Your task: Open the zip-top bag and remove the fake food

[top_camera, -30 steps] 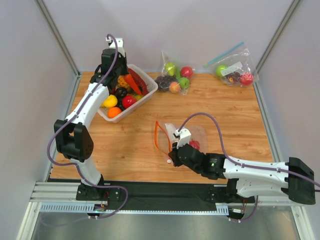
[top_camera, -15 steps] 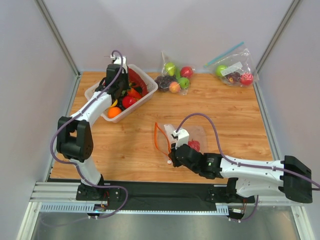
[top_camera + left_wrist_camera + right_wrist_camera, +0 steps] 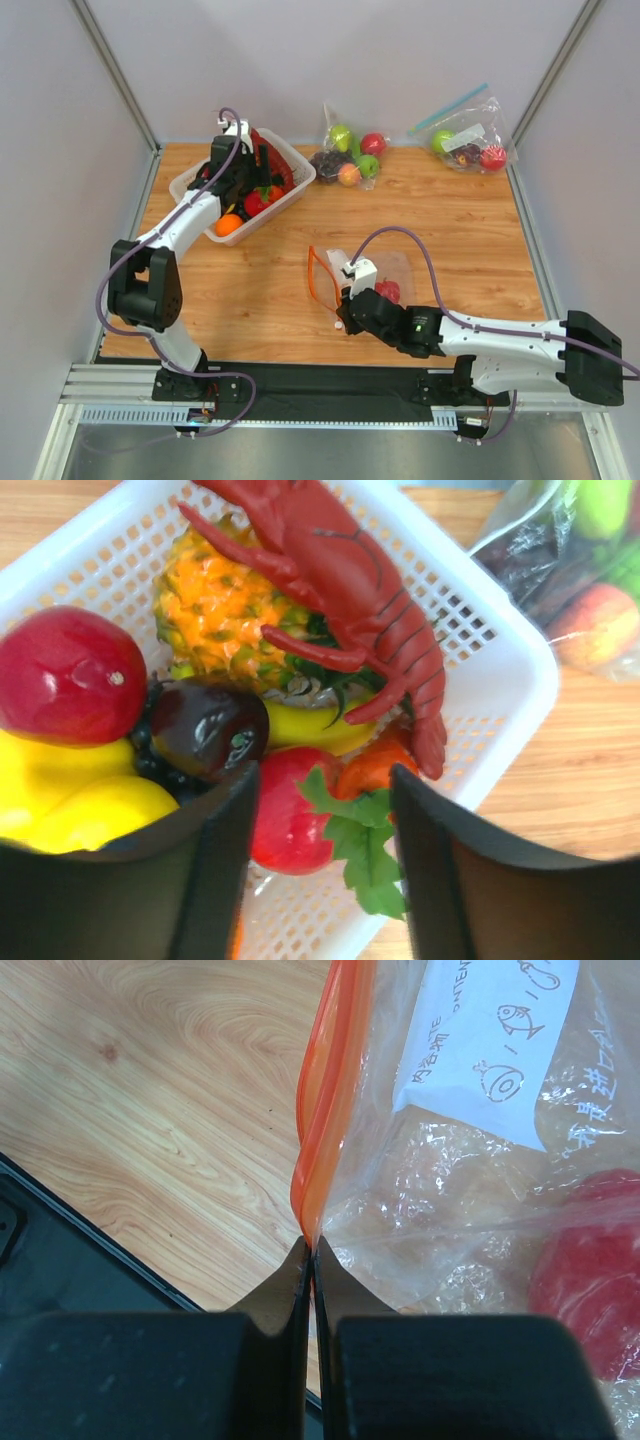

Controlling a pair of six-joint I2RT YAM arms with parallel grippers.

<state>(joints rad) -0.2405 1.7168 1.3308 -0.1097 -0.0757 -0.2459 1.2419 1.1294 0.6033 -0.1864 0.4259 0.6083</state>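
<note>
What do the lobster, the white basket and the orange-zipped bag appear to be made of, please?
The lobster looks like moulded dark-red plastic with a soft sheen; the basket rigid white plastic, slotted walls; the bag thin clear film, crinkled and see-through.

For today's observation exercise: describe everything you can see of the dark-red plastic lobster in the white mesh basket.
The dark-red, glossy plastic lobster has a ridged segmented tail, thin legs and a long claw arm. It lies diagonally atop the pile in the white mesh basket, across the orange pineapple; nothing grips it.
</note>
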